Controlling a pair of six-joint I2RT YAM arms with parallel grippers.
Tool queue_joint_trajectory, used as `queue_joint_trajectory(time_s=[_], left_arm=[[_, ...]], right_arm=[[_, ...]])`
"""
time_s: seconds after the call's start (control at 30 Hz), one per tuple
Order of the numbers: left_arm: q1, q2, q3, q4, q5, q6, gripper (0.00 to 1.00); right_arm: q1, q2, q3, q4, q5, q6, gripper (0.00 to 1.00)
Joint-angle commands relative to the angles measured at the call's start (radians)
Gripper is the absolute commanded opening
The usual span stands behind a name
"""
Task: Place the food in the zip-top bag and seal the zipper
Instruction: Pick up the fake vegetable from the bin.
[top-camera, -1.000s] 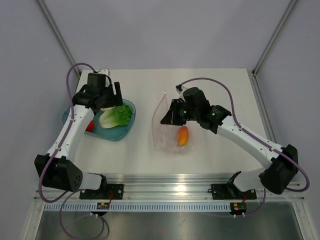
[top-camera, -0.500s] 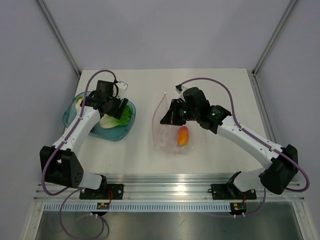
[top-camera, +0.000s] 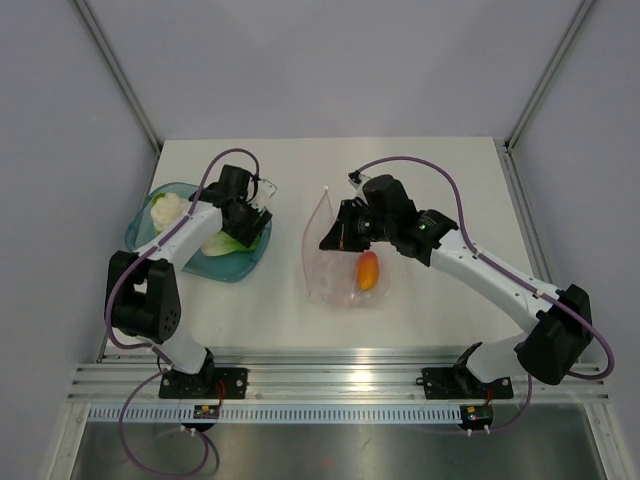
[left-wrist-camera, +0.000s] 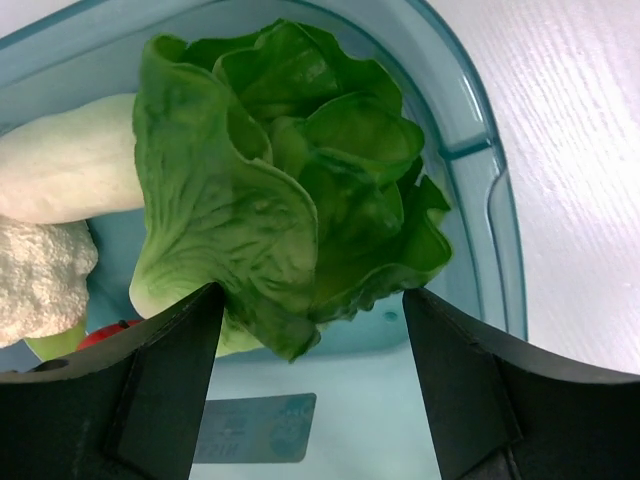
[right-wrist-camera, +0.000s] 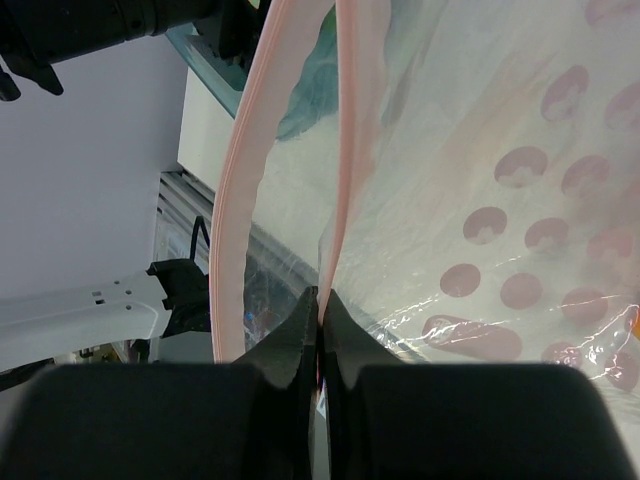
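Note:
The teal bowl (top-camera: 236, 274) holds the food: a green lettuce piece (left-wrist-camera: 290, 200), a whitish piece (left-wrist-camera: 70, 170), a cream cauliflower (top-camera: 168, 208) and a bit of red (left-wrist-camera: 105, 335). My left gripper (left-wrist-camera: 312, 330) is open, with its fingers on either side of the lettuce's lower edge, well above the bowl floor. The clear zip-top bag (top-camera: 340, 280) with pink dots lies mid-table with an orange food (top-camera: 367, 270) inside. My right gripper (right-wrist-camera: 321, 300) is shut on one side of the pink zipper (right-wrist-camera: 345, 150) and holds the mouth open; the other strip (right-wrist-camera: 240, 170) stands apart.
The bowl's right rim (left-wrist-camera: 480, 180) runs close to my left gripper's right finger. A label sticker (left-wrist-camera: 250, 425) lies on the bowl floor. White tabletop (top-camera: 420, 170) surrounds the bowl and bag; a metal rail (top-camera: 340, 360) lines the near edge.
My left arm has swung right across the bowl and lowered over the lettuce, uncovering the cauliflower at the bowl's left. My right gripper and the bag have stayed put.

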Motion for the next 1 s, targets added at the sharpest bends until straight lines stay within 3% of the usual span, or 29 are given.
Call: queue_joint_trajectory(time_s=[0.0, 0.1, 0.2, 0.3, 0.33, 0.37, 0.43, 0.7, 0.97], left_arm=[[-0.008, 0.051, 0.034, 0.072, -0.066, 0.029, 0.75], [-0.018, 0.076, 0.019, 0.113, -0.099, 0.020, 0.75], [-0.034, 0.084, -0.009, 0.179, -0.179, 0.019, 0.68], [-0.040, 0.084, -0.011, 0.187, -0.251, -0.009, 0.47], [-0.041, 0.073, 0.000, 0.183, -0.256, -0.033, 0.37], [-0.043, 0.067, 0.009, 0.173, -0.259, -0.052, 0.12], [-0.044, 0.050, 0.032, 0.137, -0.273, -0.104, 0.00], [-0.054, -0.071, 0.173, -0.062, -0.332, -0.303, 0.00], [-0.052, -0.238, 0.353, -0.139, -0.368, -0.526, 0.00]], right_arm=[[-0.002, 0.009, 0.041, 0.007, -0.017, 0.003, 0.08], [-0.002, 0.017, 0.049, 0.007, -0.017, 0.005, 0.08], [-0.002, 0.022, 0.054, 0.006, -0.017, 0.005, 0.08], [-0.002, 0.022, 0.057, 0.003, -0.013, 0.005, 0.08], [-0.002, 0.022, 0.058, 0.003, -0.012, 0.005, 0.08], [-0.002, 0.022, 0.063, -0.009, -0.012, 0.003, 0.08], [-0.002, 0.026, 0.076, -0.029, -0.011, -0.001, 0.08], [-0.002, 0.032, 0.077, -0.029, -0.006, 0.000, 0.08], [-0.002, 0.077, 0.113, -0.023, -0.017, -0.007, 0.08]])
